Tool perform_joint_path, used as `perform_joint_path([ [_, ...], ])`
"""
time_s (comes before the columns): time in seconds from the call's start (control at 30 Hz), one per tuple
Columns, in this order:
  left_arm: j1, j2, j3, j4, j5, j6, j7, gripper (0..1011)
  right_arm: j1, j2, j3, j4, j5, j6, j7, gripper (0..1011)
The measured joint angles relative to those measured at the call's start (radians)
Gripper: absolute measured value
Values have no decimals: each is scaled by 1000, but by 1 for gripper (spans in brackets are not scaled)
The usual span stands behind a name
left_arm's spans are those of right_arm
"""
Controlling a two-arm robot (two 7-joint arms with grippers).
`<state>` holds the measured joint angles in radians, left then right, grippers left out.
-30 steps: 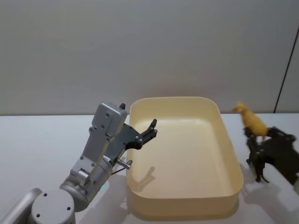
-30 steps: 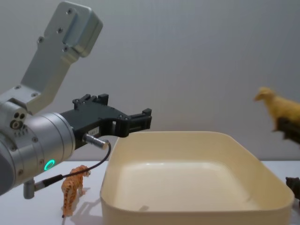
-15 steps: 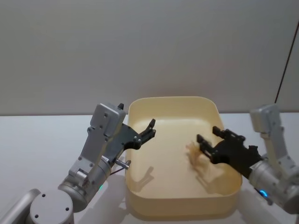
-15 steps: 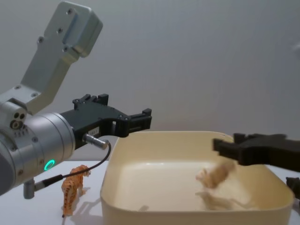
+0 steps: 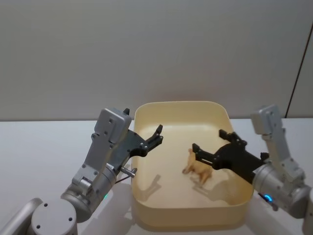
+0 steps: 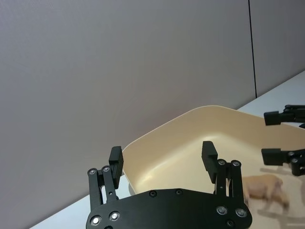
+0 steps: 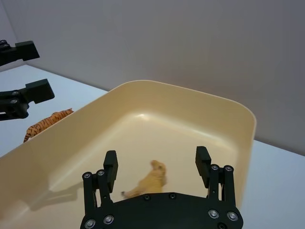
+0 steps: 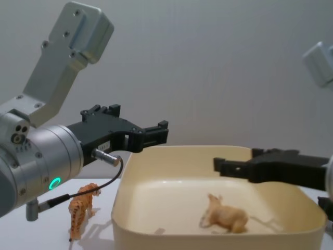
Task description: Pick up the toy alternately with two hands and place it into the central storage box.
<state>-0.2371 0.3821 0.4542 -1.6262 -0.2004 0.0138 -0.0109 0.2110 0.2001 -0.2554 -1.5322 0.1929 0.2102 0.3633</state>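
**A:** Plain grey wall (image 5: 146, 49) behind, pale counter (image 5: 39, 142) below. How do the tools stand?

**B:** The right tool (image 5: 208, 141) hangs over the right half of the storage box (image 5: 186, 218), its fingers spread and empty. The tan toy (image 5: 198, 168) lies on its side on the box floor just beneath it. The left tool (image 5: 159, 134), also spread with nothing in it, hovers at the box's left rim.

**A:** What could go wrong?

**B:** My worry is the striped tiger (image 8: 82, 207). It stands on the counter close beside the box's left wall, under the left arm (image 8: 36, 161) and its looping cable (image 8: 78, 194). A careless descent could bump the wall or tip the tiger over. Its narrow body and thin legs might also slip out from between the fingers.

**A:** And the materials?

**B:** The box is smooth cream plastic with rounded corners and low walls. Both toys look like hard moulded plastic, small beside the box. The tools are matte black and bolted, on brushed silver arms.
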Motion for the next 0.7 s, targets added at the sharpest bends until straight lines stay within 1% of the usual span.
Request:
perform_joint_path([
  [0.03, 0, 0, 0, 0, 0, 0, 0, 1001, -3, 4, 3, -5, 2, 0, -2, 973],
  [0.07, 0, 0, 0, 0, 0, 0, 0, 1001, -7, 9, 7, -12, 6, -2, -6, 1001],
  [0.23, 0, 0, 0, 0, 0, 0, 0, 1001, -44, 49, 37, -64, 33, -5, -26, 1001],
  [0.27, 0, 0, 0, 0, 0, 0, 0, 1001, -57, 66, 49, -83, 44, -6, -32, 1001],
  [0.3, 0, 0, 0, 0, 0, 0, 0, 1001, -57, 66, 49, -83, 44, -6, -32, 1001],
  [0.33, 0, 0, 0, 0, 0, 0, 0, 1001, -78, 86, 63, -108, 56, -6, -40, 1001],
  [0.37, 0, 0, 0, 0, 0, 0, 0, 1001, -88, 95, 70, -119, 64, -6, -44, 1001],
  [0.4, 0, 0, 0, 0, 0, 0, 0, 1001, -110, 115, 84, -143, 76, -6, -54, 1001],
  [0.43, 0, 0, 0, 0, 0, 0, 0, 1001, -117, 120, 88, -150, 82, -5, -57, 1001],
  [0.47, 0, 0, 0, 0, 0, 0, 0, 1001, -140, 139, 100, -173, 94, -2, -65, 1001],
  [0.7, 0, 0, 0, 0, 0, 0, 0, 1001, -223, 201, 142, -246, 133, 19, -89, 1001],
])
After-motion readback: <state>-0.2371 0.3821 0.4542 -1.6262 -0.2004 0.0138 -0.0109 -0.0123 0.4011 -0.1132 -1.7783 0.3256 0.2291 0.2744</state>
